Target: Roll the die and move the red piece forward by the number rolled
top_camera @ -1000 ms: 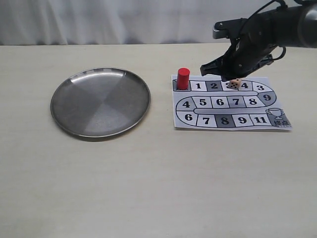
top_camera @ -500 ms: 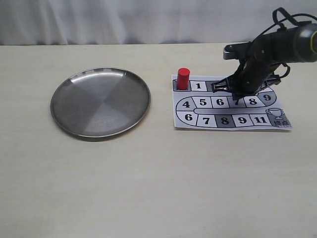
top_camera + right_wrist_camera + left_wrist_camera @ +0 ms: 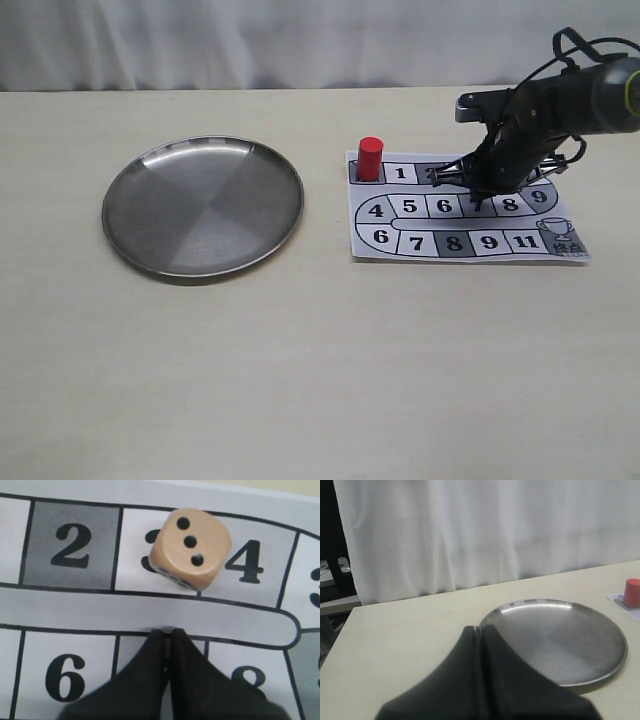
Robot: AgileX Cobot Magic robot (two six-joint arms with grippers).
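Observation:
The die (image 3: 190, 547), a pale beige cube with three pips up, lies on the paper board (image 3: 75, 611) across squares 3 and 4. My right gripper (image 3: 167, 630) is shut and empty, its tips low on the board a short way from the die, at the edge of square 7. In the exterior view the right gripper (image 3: 475, 194) hides the die. The red piece (image 3: 371, 158) stands upright on the start square at the board's (image 3: 415, 241) far left corner, also seen as the red piece (image 3: 632, 593). My left gripper (image 3: 480, 628) is shut and empty.
A round steel plate (image 3: 200, 205) lies left of the board; in the left wrist view the plate (image 3: 560, 640) is just beyond the shut fingers. A white curtain hangs behind the table's far edge.
The right arm has come down from above the board until its shut tips sit low beside the die, hiding it in the exterior view. The red piece and plate have not moved.

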